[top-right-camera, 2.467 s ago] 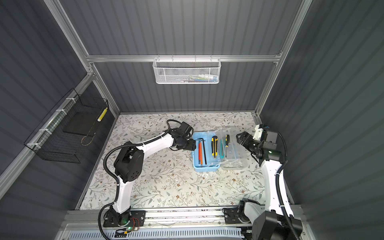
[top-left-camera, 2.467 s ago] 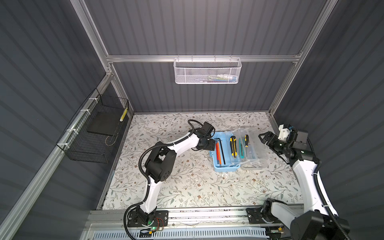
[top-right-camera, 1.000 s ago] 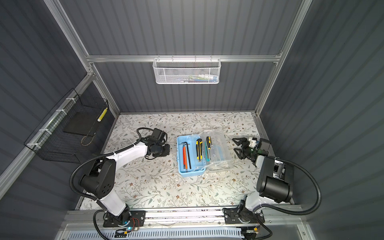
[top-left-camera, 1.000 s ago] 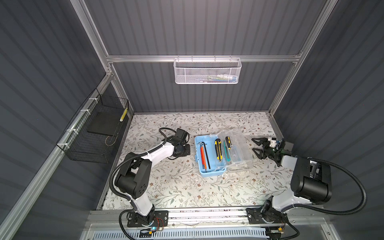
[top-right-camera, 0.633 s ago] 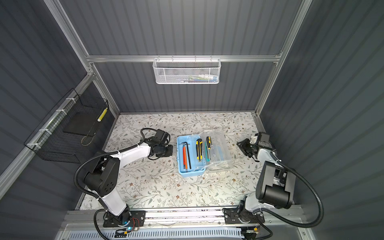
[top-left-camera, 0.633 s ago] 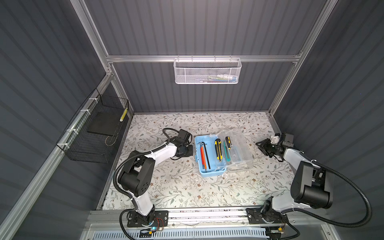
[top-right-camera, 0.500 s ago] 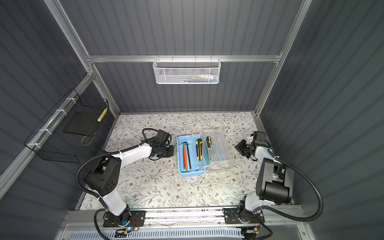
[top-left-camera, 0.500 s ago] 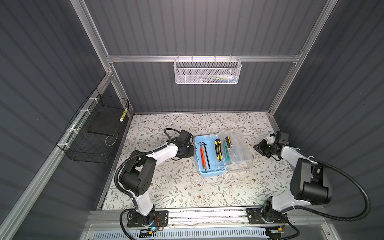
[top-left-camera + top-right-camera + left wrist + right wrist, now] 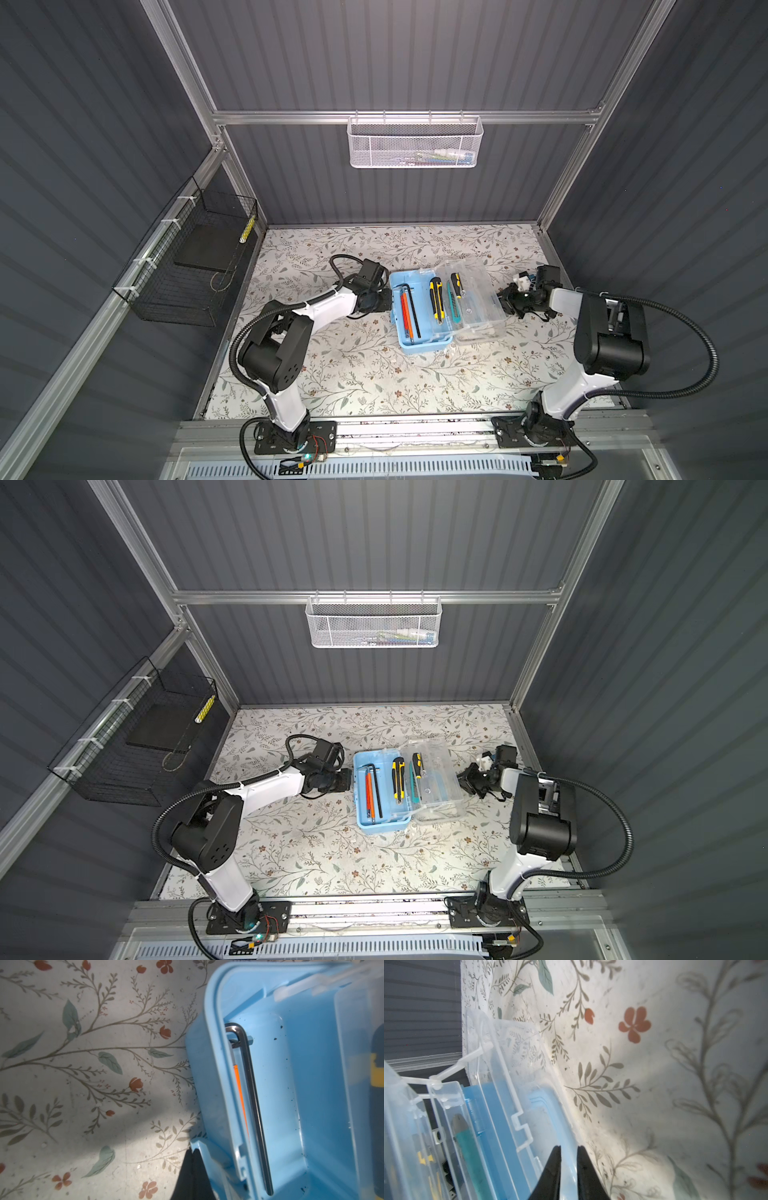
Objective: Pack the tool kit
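Now, light-blue rectangular plastic box sits open at centre of both top views on floral tabletop. Inside: orange slim tool, black hex key, yellow-black utility knife, teal cutter. Small yellow-black screwdriver lies by hinge, compartment unclear. Clear hinged plastic lid is flung out right of box. Left gripper pinched closed, empty, tips at box's left wall. Right gripper narrow, just reaching lid's outer rim. Judgement: loading looks mostly done; left to do: swing lid over, latch. Items in white mesh basket, upper centre, too small to identify
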Controlling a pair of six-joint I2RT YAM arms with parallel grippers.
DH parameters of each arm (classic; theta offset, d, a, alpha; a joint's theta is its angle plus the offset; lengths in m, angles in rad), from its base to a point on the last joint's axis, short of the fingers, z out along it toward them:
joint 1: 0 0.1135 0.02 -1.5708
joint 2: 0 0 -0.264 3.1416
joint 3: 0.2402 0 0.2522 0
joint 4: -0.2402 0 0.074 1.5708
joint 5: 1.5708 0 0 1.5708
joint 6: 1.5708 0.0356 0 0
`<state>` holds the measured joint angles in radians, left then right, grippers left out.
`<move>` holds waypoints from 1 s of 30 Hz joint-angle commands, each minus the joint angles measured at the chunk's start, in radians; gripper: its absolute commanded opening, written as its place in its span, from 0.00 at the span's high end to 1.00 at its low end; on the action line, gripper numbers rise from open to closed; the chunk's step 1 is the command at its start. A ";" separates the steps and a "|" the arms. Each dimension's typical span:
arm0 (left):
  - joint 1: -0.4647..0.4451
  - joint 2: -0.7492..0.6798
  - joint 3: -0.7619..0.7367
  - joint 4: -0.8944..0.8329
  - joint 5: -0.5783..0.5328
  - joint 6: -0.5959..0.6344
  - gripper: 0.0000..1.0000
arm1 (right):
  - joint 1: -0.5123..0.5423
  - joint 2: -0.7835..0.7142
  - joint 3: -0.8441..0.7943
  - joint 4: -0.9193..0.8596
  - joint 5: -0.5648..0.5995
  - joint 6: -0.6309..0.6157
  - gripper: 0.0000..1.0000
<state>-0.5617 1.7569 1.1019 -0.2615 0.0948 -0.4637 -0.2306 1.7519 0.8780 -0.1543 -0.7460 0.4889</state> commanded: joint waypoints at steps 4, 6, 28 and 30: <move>-0.003 -0.006 -0.005 0.023 0.041 0.035 1.00 | 0.008 0.017 -0.033 0.117 -0.188 0.068 0.81; -0.004 0.000 -0.008 0.032 0.054 0.036 1.00 | 0.008 0.014 -0.040 0.132 -0.211 0.082 0.81; -0.004 -0.007 -0.030 0.102 0.111 0.045 1.00 | 0.009 -0.166 -0.181 0.341 -0.430 0.311 0.85; -0.004 -0.007 -0.027 0.092 0.108 0.049 1.00 | 0.008 -0.201 -0.171 0.294 -0.416 0.294 0.85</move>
<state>-0.5556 1.7569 1.0813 -0.1989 0.1551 -0.4442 -0.2314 1.6024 0.7013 0.1635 -1.0966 0.7784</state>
